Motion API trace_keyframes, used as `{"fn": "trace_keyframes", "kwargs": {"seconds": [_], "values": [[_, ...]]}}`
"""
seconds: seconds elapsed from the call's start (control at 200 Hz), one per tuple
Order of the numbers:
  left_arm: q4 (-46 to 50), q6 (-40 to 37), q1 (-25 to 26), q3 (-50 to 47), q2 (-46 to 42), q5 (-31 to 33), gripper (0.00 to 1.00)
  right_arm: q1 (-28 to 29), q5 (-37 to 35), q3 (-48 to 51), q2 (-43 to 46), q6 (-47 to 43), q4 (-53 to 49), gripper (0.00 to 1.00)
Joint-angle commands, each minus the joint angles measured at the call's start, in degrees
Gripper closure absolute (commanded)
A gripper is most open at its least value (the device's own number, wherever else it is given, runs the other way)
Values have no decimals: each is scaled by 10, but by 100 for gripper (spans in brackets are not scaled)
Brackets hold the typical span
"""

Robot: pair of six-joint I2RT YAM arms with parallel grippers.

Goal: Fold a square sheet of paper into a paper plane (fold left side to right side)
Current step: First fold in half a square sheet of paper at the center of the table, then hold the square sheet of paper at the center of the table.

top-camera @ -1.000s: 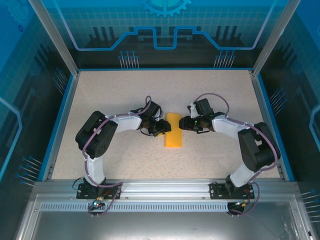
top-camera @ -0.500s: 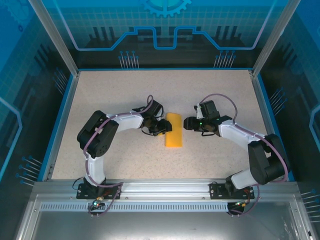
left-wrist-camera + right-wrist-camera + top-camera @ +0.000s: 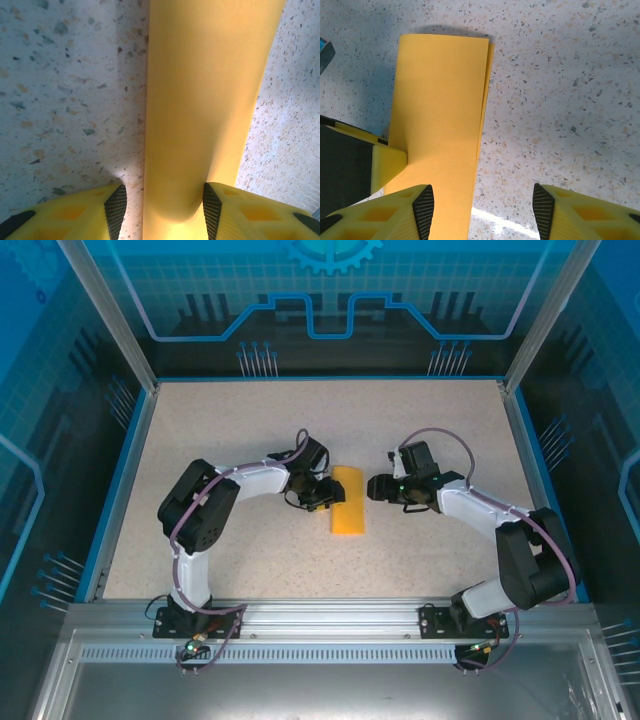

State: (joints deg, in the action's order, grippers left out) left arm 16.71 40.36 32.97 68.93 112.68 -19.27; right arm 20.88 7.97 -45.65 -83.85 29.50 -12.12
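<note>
The square sheet of paper (image 3: 348,502) lies mid-table, folded in half into a narrow orange-yellow strip with its free edges on the right (image 3: 440,110). It is a plain strip, with no paper plane shape. My left gripper (image 3: 325,495) is at the strip's left side. In the left wrist view the rounded paper (image 3: 205,90) runs between the open jaws of the left gripper (image 3: 163,212). The right pad (image 3: 211,207) touches the paper and the left pad stands clear of it. My right gripper (image 3: 374,488) hangs open over the strip's right edge (image 3: 482,210), gripping nothing.
The speckled tabletop (image 3: 250,430) has a blue rim (image 3: 120,480) and clear walls on three sides. A left-gripper finger (image 3: 387,167) rests on the paper's far side in the right wrist view. Both arm bases sit at the near rail.
My right gripper let go, opened wider and drew back a little to the right of the strip. The left gripper stayed at the paper's left side, and the strip did not move.
</note>
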Motion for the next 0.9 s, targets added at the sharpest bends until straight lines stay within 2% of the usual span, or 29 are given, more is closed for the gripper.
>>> {"fn": "trace_keyframes", "kwargs": {"seconds": [0.0,0.345,0.69,0.895], "values": [[11,-16,18,-3,50,12,51,-5,16,0,-1,-8,-12,42],[43,-28,20,12,64,20,51,4,39,-11,-23,-10,-9,50],[57,-34,21,23,75,22,50,6,41,-15,-29,-10,-11,51],[56,-33,20,24,76,22,50,16,64,-25,-54,-9,-5,62]]}}
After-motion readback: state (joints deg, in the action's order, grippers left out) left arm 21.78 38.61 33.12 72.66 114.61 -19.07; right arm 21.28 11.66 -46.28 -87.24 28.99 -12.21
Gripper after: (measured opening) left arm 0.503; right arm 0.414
